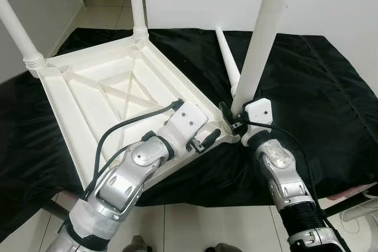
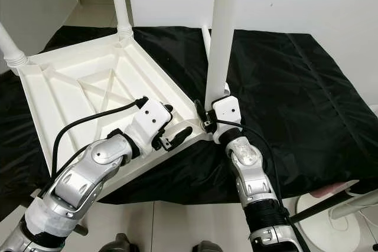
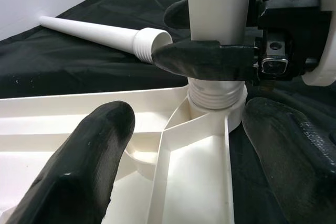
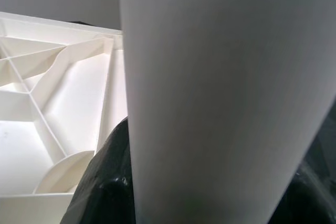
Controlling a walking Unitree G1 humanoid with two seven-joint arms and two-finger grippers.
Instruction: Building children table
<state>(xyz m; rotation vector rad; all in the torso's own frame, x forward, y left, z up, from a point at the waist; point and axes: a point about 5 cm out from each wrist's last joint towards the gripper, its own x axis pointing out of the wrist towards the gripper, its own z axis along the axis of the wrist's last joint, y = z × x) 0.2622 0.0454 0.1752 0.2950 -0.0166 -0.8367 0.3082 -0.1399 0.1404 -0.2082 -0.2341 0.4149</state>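
My right gripper and the upright leg it clamps block the near corner of the tabletop. A loose leg lies behind. Open black cloth stretches across the right of the frame.

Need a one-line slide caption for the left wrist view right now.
Right gripper shut on the upright leg at the tabletop corner socket; a spare leg lies on the black cloth.

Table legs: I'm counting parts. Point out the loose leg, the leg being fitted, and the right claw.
Loose leg (image 3: 89, 31), left wrist view, mid-shaft.
Fitted leg (image 1: 263, 45), left eye view, mid-shaft.
Right claw (image 1: 231, 116), left eye view, between fingertips.
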